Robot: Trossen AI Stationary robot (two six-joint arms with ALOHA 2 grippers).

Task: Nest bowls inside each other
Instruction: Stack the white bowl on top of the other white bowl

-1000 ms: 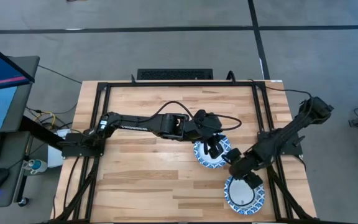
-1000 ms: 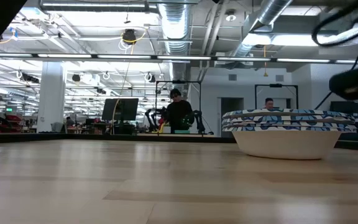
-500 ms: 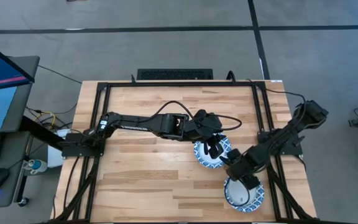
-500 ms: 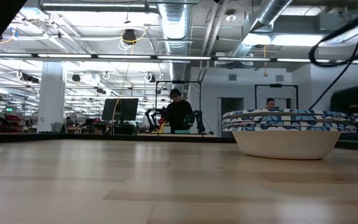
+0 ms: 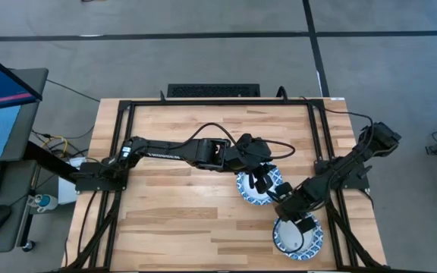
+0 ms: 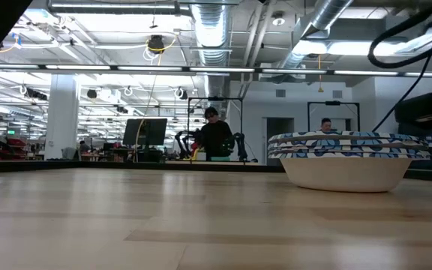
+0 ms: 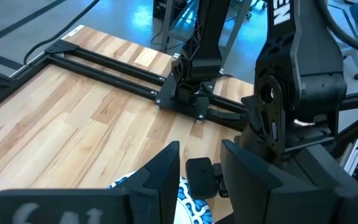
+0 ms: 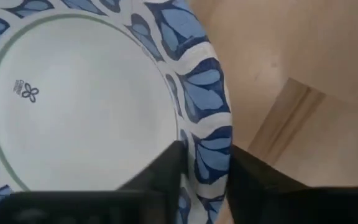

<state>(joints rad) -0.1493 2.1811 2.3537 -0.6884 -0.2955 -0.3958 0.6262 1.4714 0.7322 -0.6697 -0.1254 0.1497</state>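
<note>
Wooden table [image 5: 173, 220] carrying two bowl positions, well right of centre; nested stack [image 5: 258, 186] near mid-table under left gripper [image 5: 260, 180], fingers spread over it, gripping nothing visible; single bowl [image 5: 297, 236] nearer front-right corner, directly beneath right gripper [image 5: 303, 223]; in right wrist view, rim [image 8: 207, 124] seated between its two fingers, clamped or not: cannot tell; single bowl empty, white centre bare; stack just beside, towards table centre.

Bright, even overhead light; right wrist view is softly blurred.
</note>
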